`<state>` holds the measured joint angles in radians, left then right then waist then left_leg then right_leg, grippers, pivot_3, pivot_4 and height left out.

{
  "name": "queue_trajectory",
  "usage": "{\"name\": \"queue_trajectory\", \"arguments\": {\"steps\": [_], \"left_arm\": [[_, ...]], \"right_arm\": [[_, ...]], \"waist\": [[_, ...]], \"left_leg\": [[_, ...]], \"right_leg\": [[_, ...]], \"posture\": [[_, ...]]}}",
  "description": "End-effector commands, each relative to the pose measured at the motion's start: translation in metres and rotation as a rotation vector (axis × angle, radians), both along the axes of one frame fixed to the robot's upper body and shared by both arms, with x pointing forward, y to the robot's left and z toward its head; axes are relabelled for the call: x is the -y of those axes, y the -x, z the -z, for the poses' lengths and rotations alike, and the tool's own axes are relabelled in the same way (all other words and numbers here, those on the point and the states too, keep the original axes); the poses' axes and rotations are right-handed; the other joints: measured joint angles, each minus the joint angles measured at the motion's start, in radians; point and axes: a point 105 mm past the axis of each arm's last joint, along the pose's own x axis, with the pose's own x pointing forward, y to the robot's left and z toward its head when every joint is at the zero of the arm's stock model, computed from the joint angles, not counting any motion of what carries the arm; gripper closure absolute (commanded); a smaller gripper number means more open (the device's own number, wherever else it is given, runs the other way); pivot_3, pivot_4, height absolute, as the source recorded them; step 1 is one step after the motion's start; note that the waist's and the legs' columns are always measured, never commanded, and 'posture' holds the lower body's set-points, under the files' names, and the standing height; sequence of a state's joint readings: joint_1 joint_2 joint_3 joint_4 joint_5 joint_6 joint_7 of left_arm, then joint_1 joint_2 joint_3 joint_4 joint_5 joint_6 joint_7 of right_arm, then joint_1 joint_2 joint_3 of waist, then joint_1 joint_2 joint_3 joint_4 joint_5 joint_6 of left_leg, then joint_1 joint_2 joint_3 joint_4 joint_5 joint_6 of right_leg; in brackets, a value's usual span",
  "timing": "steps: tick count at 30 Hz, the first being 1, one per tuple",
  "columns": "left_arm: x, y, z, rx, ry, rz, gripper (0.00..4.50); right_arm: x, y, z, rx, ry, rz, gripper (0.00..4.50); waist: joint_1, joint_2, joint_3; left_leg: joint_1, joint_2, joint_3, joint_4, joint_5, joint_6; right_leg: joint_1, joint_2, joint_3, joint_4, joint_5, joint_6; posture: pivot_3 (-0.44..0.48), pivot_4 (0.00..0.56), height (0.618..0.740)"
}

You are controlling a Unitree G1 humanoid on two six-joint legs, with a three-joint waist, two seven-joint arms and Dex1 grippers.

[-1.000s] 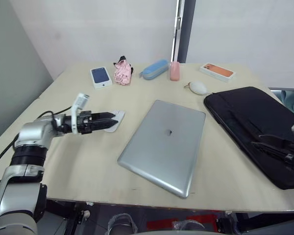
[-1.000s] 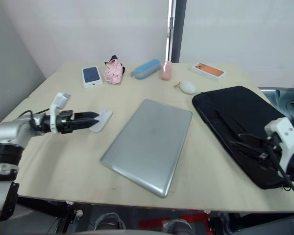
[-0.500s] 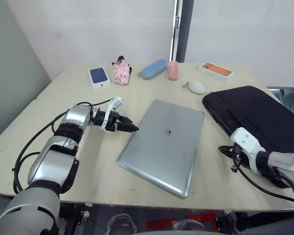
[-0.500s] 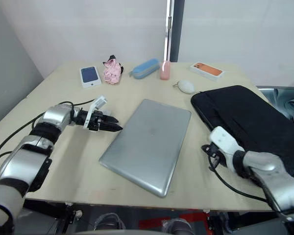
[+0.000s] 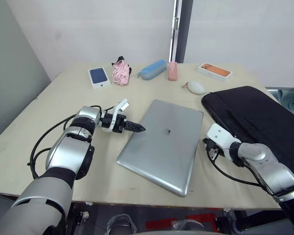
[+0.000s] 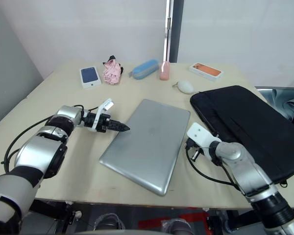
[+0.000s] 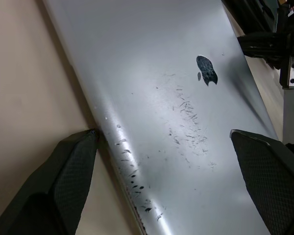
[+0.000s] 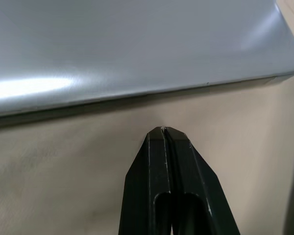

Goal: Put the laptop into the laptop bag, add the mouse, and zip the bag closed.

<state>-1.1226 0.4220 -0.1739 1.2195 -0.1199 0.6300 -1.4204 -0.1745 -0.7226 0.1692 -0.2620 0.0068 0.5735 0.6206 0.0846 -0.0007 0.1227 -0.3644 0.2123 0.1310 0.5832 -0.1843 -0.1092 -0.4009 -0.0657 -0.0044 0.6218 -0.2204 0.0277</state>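
The laptop (image 5: 164, 144) is lying closed beside the laptop bag (image 5: 257, 125). The left gripper (image 7: 161, 191) is spreading wide over its left edge, seemingly touching; the right gripper (image 8: 165, 142), pinched together empty, is pointing at its right edge

Bright, even room light, soft shadows.
Pale glare streaks the laptop (image 8: 137, 44) lid; close wrist pictures look slightly soft.

Laptop (image 5: 162, 145): silver, lid shut, lying at a slant mid-surface (image 5: 63, 161).
Left hand (image 5: 137, 129): fingertips at the laptop's left edge.
Right hand (image 5: 207, 145): low, just beside the laptop's right edge.
Laptop bag (image 5: 257, 125): black, flat, right of the laptop.
Mouse (image 5: 196, 87): white, left of the laptop, hidden under the left hand.
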Motion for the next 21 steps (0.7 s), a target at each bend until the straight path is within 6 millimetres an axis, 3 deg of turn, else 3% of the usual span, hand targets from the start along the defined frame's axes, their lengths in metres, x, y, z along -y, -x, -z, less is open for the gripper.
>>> {"name": "queue_trajectory", "arguments": {"steps": [1, 7, 11, 19, 21], "left_arm": [[-0.001, -0.004, -0.004, -0.006, 0.008, -0.034, 0.0], [0.001, -0.002, -0.003, -0.036, 0.043, -0.047, 0.0], [0.011, -0.001, -0.011, -0.062, 0.113, -0.036, 0.0], [0.016, 0.007, -0.026, -0.107, 0.215, 0.033, 0.0], [0.013, 0.005, -0.031, -0.104, 0.229, 0.02, 0.83]], "right_arm": [[-0.016, -0.002, 0.007, -0.019, -0.002, -0.037, 4.44], [-0.056, -0.014, 0.006, 0.008, -0.03, -0.126, 4.44], [-0.067, -0.02, 0.007, 0.013, -0.048, -0.143, 4.44], [-0.052, -0.027, 0.008, 0.017, -0.052, -0.094, 4.44], [-0.046, -0.027, 0.008, 0.016, -0.045, -0.08, 4.5]], "waist": [[-0.005, 0.0, 0.0], [-0.021, 0.0, 0.0], [-0.034, -0.001, 0.001], [-0.041, -0.004, 0.005], [-0.041, -0.004, 0.005]], "left_leg": [[0.001, 0.0, 0.0, 0.0, 0.0, 0.0], [0.008, 0.0, 0.001, -0.003, 0.0, -0.001], [0.014, 0.0, 0.002, -0.006, -0.001, -0.006], [0.013, 0.0, 0.002, -0.008, 0.0, -0.007], [0.013, 0.0, 0.002, -0.01, 0.001, -0.005]], "right_leg": [[0.001, 0.0, 0.0, 0.0, 0.0, 0.0], [0.004, 0.0, 0.001, 0.0, 0.0, -0.001], [0.008, 0.0, 0.002, 0.0, 0.001, -0.001], [0.007, 0.001, 0.002, -0.002, 0.001, -0.002], [0.007, 0.001, 0.001, -0.004, 0.001, -0.002]], "posture": [[0.0, 0.15, 0.74], [0.0, 0.15, 0.74], [0.0, 0.15, 0.74], [0.0, 0.15, 0.74], [0.0, 0.15, 0.74]]}}
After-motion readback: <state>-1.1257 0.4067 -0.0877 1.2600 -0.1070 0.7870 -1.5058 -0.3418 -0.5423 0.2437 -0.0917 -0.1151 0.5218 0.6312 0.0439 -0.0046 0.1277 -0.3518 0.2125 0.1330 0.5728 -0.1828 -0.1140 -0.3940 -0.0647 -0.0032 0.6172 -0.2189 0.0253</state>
